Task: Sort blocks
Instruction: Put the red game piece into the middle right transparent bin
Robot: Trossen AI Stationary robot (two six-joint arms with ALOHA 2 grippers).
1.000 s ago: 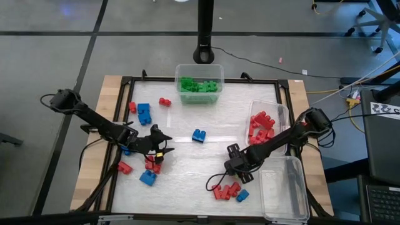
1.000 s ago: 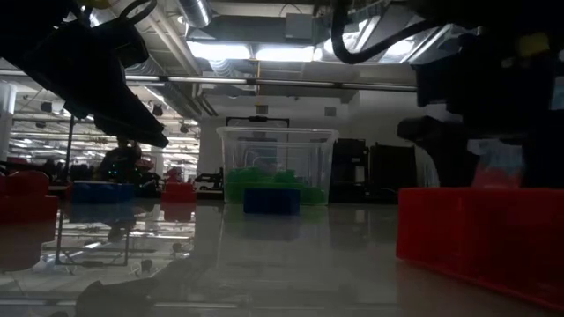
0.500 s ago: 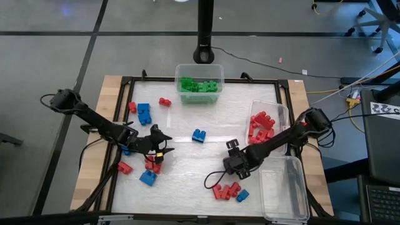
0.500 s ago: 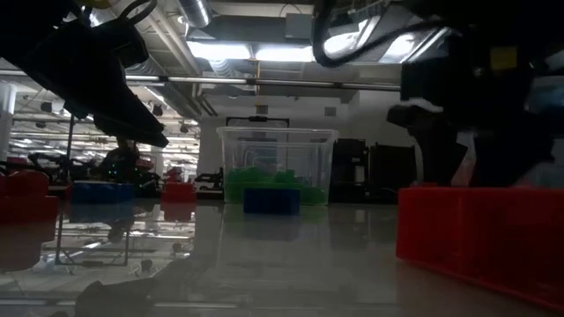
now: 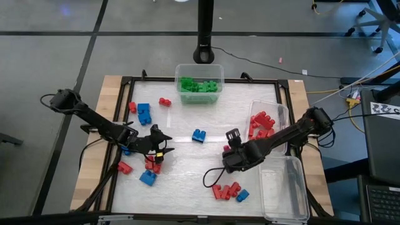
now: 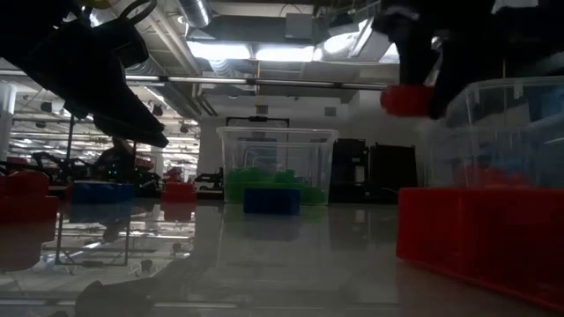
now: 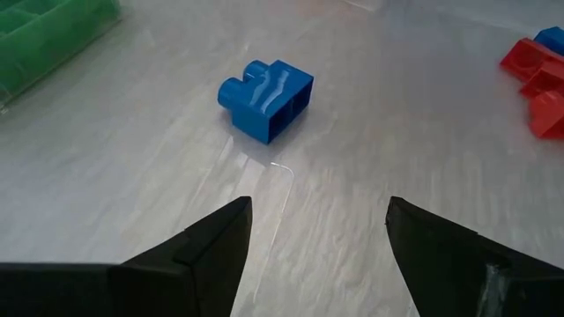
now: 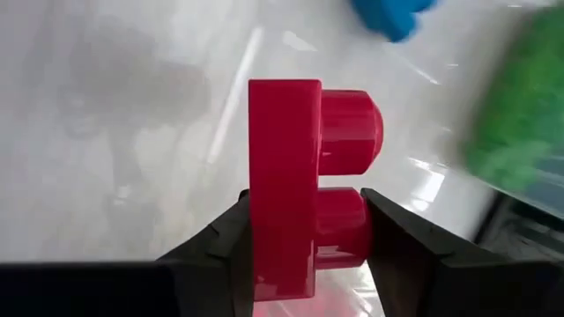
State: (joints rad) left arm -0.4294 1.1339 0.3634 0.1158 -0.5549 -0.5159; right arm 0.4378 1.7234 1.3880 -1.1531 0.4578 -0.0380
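Red and blue studded blocks lie scattered on the table. My right gripper is over the table's middle right, shut on a red two-stud block. The low view shows that block high above the table. My left gripper hovers open at the table's left, next to a red cluster. A lone blue block rests flat on the table ahead of its fingers. More red blocks and one blue lie near the near edge. My right gripper pinches the red block between its two fingers. One finger lies on the flat face opposite the studs, the other against the top of one stud. The block is lifted clear of the table.
A clear tub of green blocks stands at the far edge. A tub with red blocks sits at the right, and an empty clear tub sits nearer. Blue blocks and red ones lie at far left.
My right gripper has risen from the table beyond the red pile near the near edge and moved toward the far edge, turning as it went. It has carried one red block up, clear of the table. The left arm has kept still.
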